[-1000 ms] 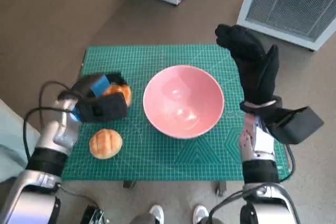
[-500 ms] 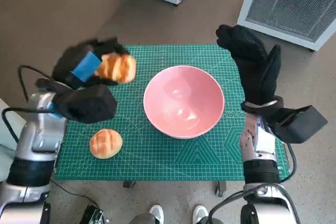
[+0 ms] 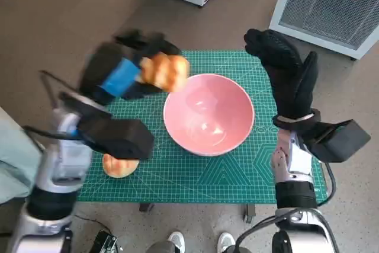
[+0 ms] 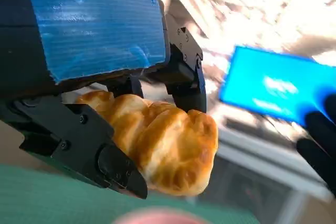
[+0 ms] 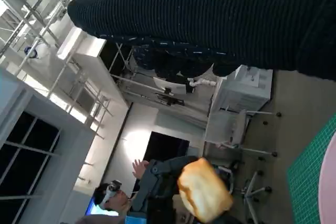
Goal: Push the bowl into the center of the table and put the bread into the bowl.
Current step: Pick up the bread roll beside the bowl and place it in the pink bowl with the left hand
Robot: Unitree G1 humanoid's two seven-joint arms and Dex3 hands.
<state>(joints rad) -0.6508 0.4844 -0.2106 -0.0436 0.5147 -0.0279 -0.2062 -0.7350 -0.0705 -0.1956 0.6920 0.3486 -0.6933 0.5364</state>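
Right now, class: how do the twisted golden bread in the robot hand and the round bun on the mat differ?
The twisted golden bread is lifted, held by the left robot hand beside the pink bowl's rim; the round scored bun lies on the green cutting mat, partly hidden by the arm. Both are golden-brown.

left hand [image 3: 127, 75]: raised, gripping | right hand [image 3: 287, 75]: raised, empty, fingers apart

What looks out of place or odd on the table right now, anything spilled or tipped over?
Nothing stands out. The pink bowl sits upright on the green mat with nothing in it, the left hand holds one bread roll in the air beside the bowl's rim, and a round bun lies on the mat, partly hidden by the left arm.
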